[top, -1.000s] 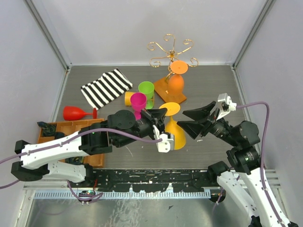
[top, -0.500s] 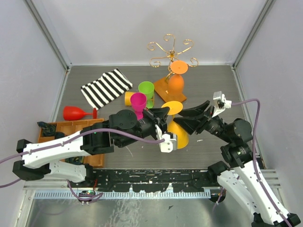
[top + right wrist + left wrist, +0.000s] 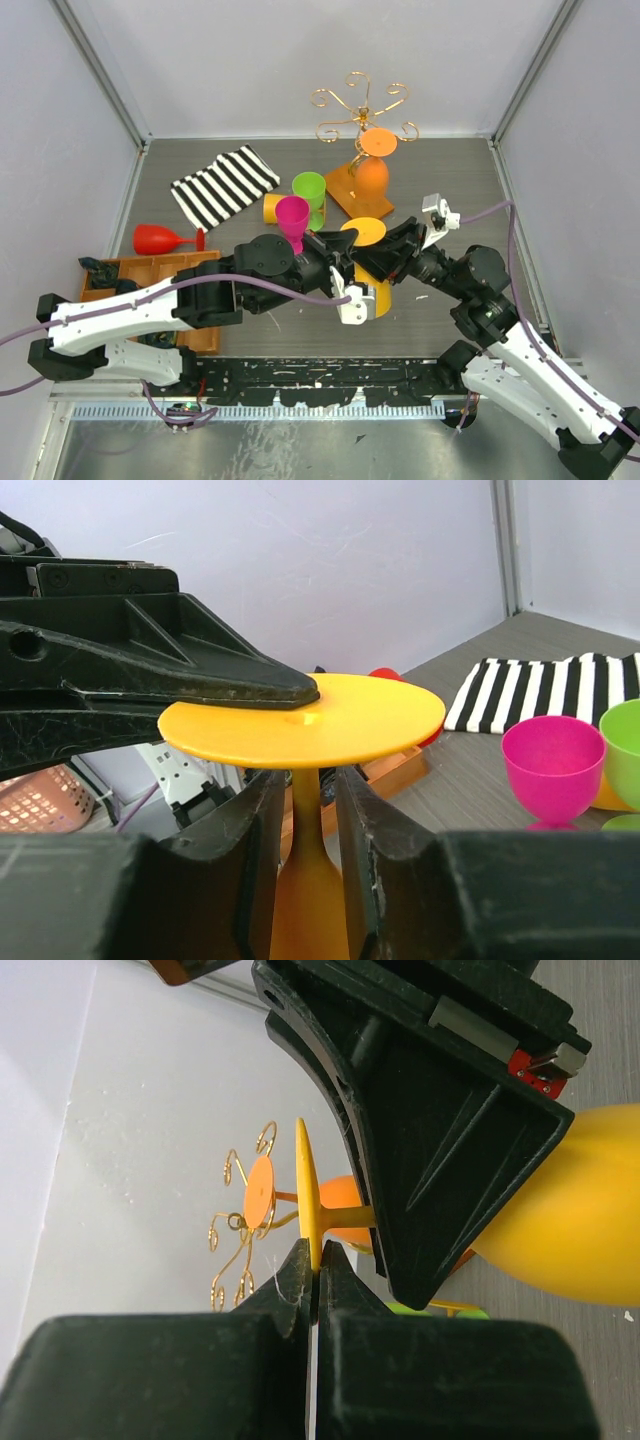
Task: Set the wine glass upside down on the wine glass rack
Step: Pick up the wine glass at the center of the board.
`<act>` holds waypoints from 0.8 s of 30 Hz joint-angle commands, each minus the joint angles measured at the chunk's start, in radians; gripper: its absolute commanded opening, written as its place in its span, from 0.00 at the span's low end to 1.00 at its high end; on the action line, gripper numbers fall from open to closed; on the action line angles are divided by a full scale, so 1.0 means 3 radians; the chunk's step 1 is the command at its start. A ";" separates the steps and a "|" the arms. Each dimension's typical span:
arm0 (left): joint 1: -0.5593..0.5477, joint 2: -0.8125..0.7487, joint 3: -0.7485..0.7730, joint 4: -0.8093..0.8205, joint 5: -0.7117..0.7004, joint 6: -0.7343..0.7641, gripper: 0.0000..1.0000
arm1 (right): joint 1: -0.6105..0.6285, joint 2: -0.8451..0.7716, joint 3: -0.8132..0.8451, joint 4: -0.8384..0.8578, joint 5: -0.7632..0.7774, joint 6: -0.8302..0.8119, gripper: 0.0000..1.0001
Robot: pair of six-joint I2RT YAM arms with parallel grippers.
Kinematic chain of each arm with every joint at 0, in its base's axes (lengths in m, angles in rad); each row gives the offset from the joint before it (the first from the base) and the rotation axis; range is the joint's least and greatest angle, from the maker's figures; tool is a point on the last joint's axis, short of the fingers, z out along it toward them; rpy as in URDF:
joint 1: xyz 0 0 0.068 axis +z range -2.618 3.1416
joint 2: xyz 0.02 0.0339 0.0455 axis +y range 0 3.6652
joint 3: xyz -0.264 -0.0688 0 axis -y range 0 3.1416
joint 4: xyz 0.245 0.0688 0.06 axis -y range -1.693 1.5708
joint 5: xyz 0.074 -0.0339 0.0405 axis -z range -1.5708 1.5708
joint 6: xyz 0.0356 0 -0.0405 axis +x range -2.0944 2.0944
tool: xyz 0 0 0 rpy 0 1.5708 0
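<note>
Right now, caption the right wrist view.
Right fingers flank the yellow wine glass's stem while left fingers pinch its foot.

1) left arm [image 3: 130, 310]: white shells on the long links, black joint housings. I log a purple left cable [image 3: 200, 279] running along it.
2) right arm [image 3: 540, 365]: same white-and-black build, with a purple right cable [image 3: 480, 210] at the wrist.
3) left gripper [image 3: 312, 1260]: two matte black wedge fingers and a white left camera block [image 3: 352, 300].
4) right gripper [image 3: 310, 780]: two black tapering fingers with triangular ribbing. I note a small red part [image 3: 530, 1065] near their root and a white right camera block [image 3: 437, 212].
</note>
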 commanded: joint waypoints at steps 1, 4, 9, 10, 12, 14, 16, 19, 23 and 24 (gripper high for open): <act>-0.0004 -0.0084 0.0012 0.0208 -0.0086 0.0029 0.00 | 0.0098 -0.0016 0.0030 0.0148 0.0130 -0.0099 0.30; -0.0004 -0.0110 -0.0006 0.0208 -0.0128 0.0048 0.00 | 0.0104 -0.0021 0.0020 0.0150 0.0138 -0.0097 0.29; -0.0001 -0.0164 -0.0033 0.0210 -0.0176 0.0071 0.00 | 0.0106 -0.0063 0.0006 0.0088 0.0161 -0.0131 0.35; -0.0003 -0.0180 -0.0041 0.0206 -0.0177 0.0073 0.00 | 0.0108 -0.0071 0.0007 0.0075 0.0167 -0.0145 0.36; -0.0004 -0.0203 -0.0049 0.0204 -0.0178 0.0073 0.00 | 0.0107 -0.0089 0.0020 0.0031 0.0177 -0.0169 0.37; -0.0004 -0.0223 -0.0059 0.0204 -0.0185 0.0077 0.00 | 0.0108 -0.0088 0.0042 -0.0013 0.0169 -0.0196 0.38; -0.0003 -0.0238 -0.0072 0.0204 -0.0183 0.0076 0.00 | 0.0106 -0.0100 0.0057 -0.0041 0.0170 -0.0214 0.38; -0.0004 -0.0256 -0.0092 0.0200 -0.0180 0.0073 0.00 | 0.0110 -0.0117 0.0067 -0.0050 0.0170 -0.0225 0.38; -0.0004 -0.0261 -0.0117 0.0197 -0.0179 0.0065 0.00 | 0.0109 -0.0129 0.0054 -0.0040 0.0165 -0.0223 0.37; -0.0006 -0.0267 -0.0118 0.0202 -0.0179 0.0060 0.00 | 0.0106 -0.0126 0.0049 -0.0036 0.0158 -0.0217 0.36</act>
